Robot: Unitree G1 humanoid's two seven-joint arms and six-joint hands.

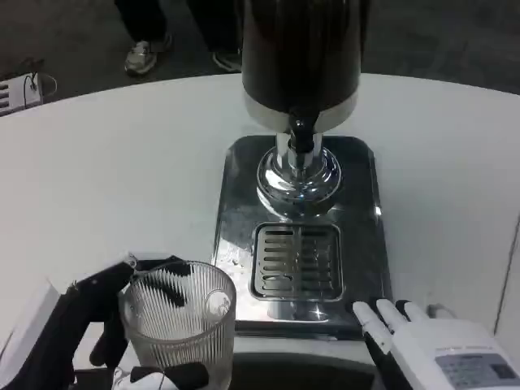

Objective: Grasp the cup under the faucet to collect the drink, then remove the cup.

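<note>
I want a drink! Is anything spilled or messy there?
Nothing spilled. The glass cup looks empty and stands upright in the left hand, off to the left of the drip tray, not under the faucet. The right hand rests by the dispenser's base.

We look down from the robot's head, close over the white counter point(106, 179), facing the drink dispenser point(301, 65) straight ahead; our left hand point(73, 325) and right hand point(439, 345) sit at the bottom corners.

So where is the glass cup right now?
The glass cup is at the bottom left of the head view, held in the left hand, just left of the dispenser's drip tray.
</note>
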